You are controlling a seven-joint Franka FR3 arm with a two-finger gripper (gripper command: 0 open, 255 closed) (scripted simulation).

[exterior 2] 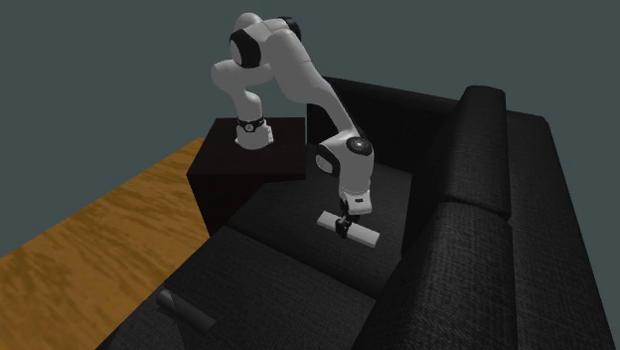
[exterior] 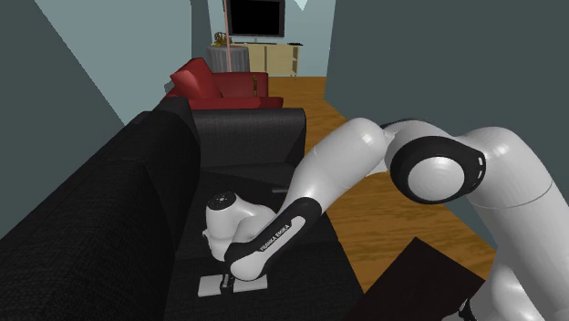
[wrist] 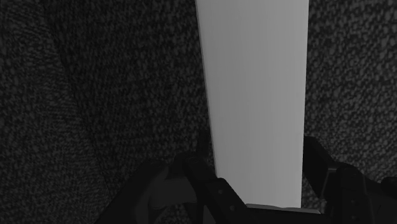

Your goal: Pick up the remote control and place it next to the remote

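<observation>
A white, flat, oblong remote control (exterior 2: pixel 368 237) lies on the seat of a black sofa (exterior 2: pixel 288 268), close to the backrest. My black gripper (exterior 2: pixel 343 225) points straight down on its middle. In the wrist view the remote control (wrist: pixel 254 95) runs between the two fingers (wrist: pixel 202 159), which stand open along its long sides, so the gripper (wrist: pixel 257 153) is not shut on it. From the shoulder camera the remote control (exterior: pixel 208 285) pokes out under the hand (exterior: pixel 239 279). A second, dark remote (exterior 2: pixel 186 310) lies on the seat's front edge, far toward the second exterior view's lower left.
The sofa's tall backrest (exterior 2: pixel 477 199) rises right beside the gripper. The dark stand box (exterior 2: pixel 248 164) abuts the sofa's end. Wooden floor (exterior 2: pixel 89 229) runs along the front. A red armchair (exterior: pixel 219 84) and a TV (exterior: pixel 255 16) stand far behind.
</observation>
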